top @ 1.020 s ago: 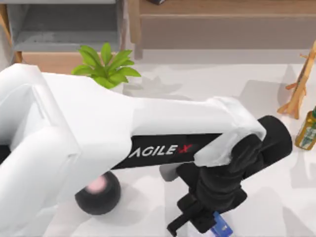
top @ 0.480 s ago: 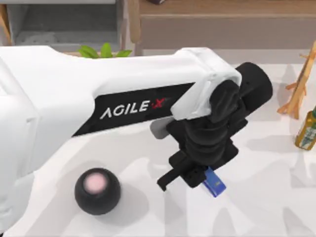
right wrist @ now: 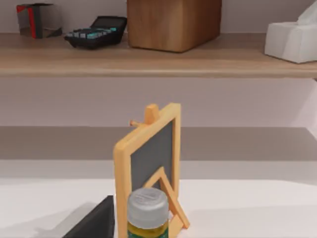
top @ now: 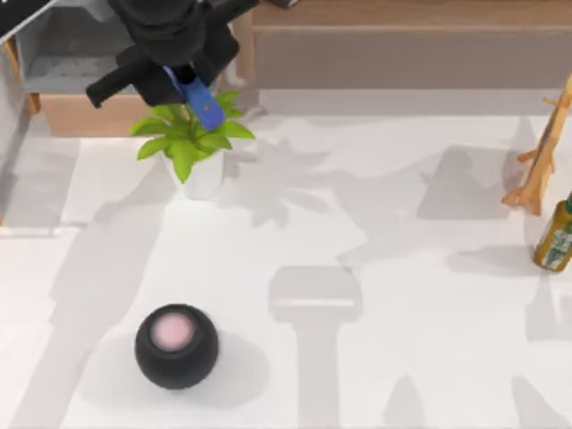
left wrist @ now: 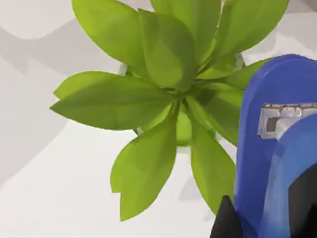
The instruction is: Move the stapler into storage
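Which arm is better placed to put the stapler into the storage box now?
Left. Its gripper already holds the stapler above the plant, right beside the storage box at the table's top left.

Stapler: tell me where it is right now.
The stapler hangs in the left gripper at the top view's upper left, above the potted plant, just before storage.

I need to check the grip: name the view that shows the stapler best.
Left wrist view: the stapler looms close, above the plant. The top view shows it small, blue, in the left gripper near storage. The right wrist view faces a shelf.
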You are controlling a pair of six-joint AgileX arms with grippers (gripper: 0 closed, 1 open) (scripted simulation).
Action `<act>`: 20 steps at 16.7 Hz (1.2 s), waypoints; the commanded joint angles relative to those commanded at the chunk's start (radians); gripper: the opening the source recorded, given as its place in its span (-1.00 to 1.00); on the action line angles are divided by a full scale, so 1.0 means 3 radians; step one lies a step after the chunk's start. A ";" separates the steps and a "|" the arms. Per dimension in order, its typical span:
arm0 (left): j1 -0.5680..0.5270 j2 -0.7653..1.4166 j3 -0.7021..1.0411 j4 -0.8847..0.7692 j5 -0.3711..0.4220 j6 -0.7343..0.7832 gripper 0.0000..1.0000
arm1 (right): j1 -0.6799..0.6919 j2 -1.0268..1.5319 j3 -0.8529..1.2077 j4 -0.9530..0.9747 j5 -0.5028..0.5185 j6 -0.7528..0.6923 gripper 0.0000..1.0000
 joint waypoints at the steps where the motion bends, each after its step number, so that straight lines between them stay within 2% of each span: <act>1: 0.0246 0.0046 0.0153 -0.0089 -0.0043 0.0292 -1.00 | 0.0000 0.0000 0.0000 0.0000 0.0000 0.0000 1.00; 6: 0.1399 0.0495 0.0910 -0.0513 -0.0191 0.1784 -1.00 | 0.0000 0.0000 0.0000 0.0000 0.0000 0.0000 1.00; 10: 0.2082 0.1043 0.1513 -0.0733 -0.0123 0.2894 -1.00 | 0.0000 0.0000 0.0000 0.0000 0.0000 0.0000 1.00; 13: 0.2384 0.1499 0.1886 -0.0866 0.0057 0.3599 -1.00 | 0.0000 0.0000 0.0000 0.0000 0.0000 0.0000 1.00; 16: 0.2530 0.1896 0.2145 -0.1026 0.0273 0.4158 -1.00 | 0.0000 0.0000 0.0000 0.0000 0.0000 0.0000 1.00; 20: 0.2584 0.2163 0.2301 -0.1226 0.0445 0.4576 -1.00 | 0.0000 0.0000 0.0000 0.0000 0.0000 0.0000 1.00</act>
